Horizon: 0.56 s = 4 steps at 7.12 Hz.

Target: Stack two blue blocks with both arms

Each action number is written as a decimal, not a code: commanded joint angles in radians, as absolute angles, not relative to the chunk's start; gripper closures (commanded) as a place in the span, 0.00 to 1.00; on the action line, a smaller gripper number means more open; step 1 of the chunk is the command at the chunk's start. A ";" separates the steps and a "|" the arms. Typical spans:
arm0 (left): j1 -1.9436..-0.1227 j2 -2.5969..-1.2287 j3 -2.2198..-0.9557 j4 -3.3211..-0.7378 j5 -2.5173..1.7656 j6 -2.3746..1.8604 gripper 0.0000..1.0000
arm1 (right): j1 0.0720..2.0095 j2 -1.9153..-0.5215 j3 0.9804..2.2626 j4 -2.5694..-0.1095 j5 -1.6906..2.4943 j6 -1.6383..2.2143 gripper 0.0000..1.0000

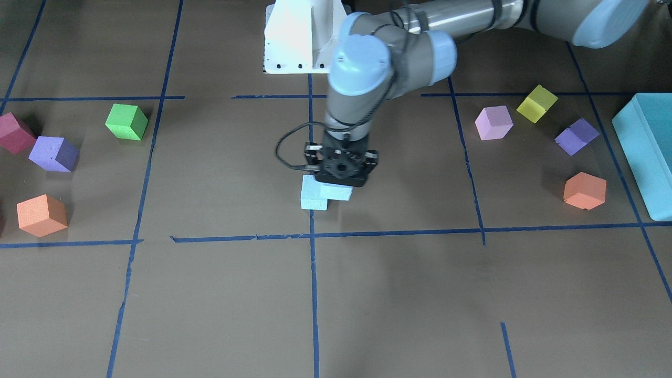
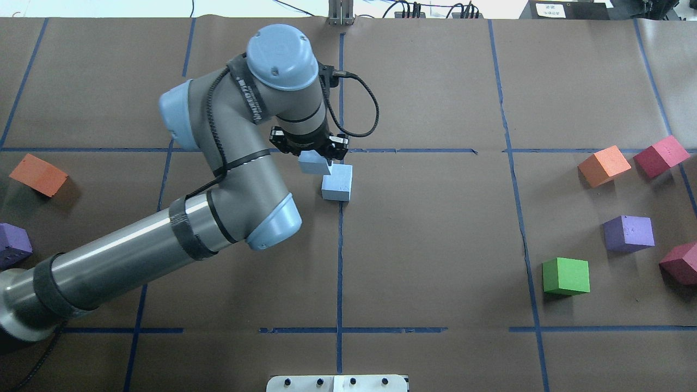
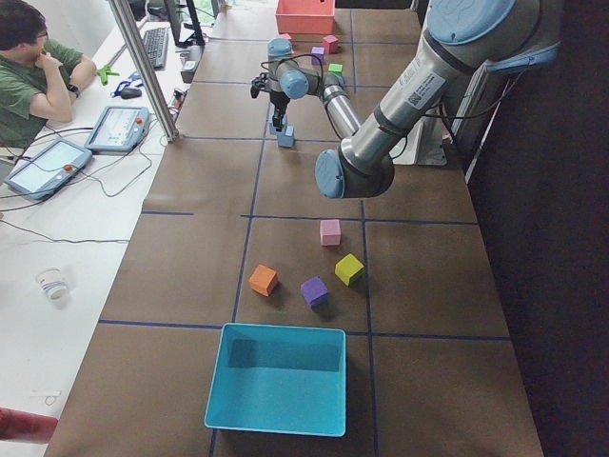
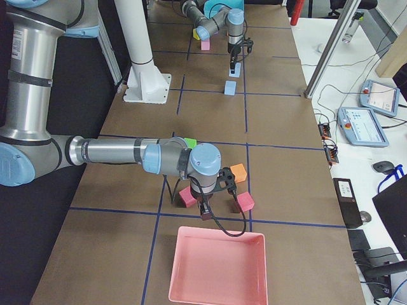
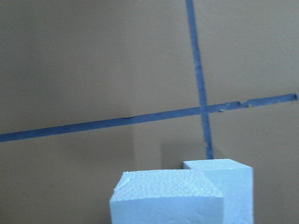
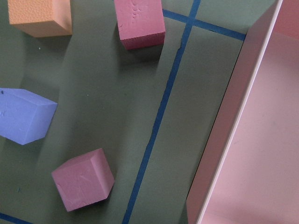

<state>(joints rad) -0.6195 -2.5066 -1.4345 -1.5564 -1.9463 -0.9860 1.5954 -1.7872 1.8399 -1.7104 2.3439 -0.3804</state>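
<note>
My left gripper (image 2: 316, 159) is shut on one pale blue block (image 2: 310, 163) and holds it a little above the table, near the middle crossing of the tape lines. The second blue block (image 2: 337, 183) rests on the table right beside and below it, offset to one side. In the front view the gripper (image 1: 341, 177) covers most of the held block (image 1: 340, 193), with the resting block (image 1: 314, 201) next to it. The left wrist view shows the held block (image 5: 163, 198) close up and the other block (image 5: 236, 179) behind it. My right gripper (image 4: 206, 208) hovers by the pink tray; I cannot tell whether it is open.
A pink tray (image 4: 216, 274) lies at the right end, with maroon (image 6: 140, 21), orange (image 6: 42, 16) and purple (image 6: 23, 114) cubes beside it. A green cube (image 2: 566, 276) lies on the right. A teal box (image 1: 643, 152) and several cubes lie at the left end.
</note>
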 commanded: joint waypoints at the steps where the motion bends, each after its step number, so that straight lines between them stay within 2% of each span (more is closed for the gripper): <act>1: -0.572 -2.562 -1.368 -1.557 -1.918 -0.985 0.67 | 1.595 -1.787 1.839 -1.710 2.344 -0.380 0.00; 4: -0.568 -2.554 -1.365 -1.557 -1.916 -0.973 0.68 | 1.595 -1.787 1.841 -1.710 2.344 -0.380 0.00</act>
<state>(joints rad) -0.5681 -2.5540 -1.3674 -1.5570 -1.9167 -0.9750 1.5953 -1.7871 1.8406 -1.7104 2.3439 -0.3804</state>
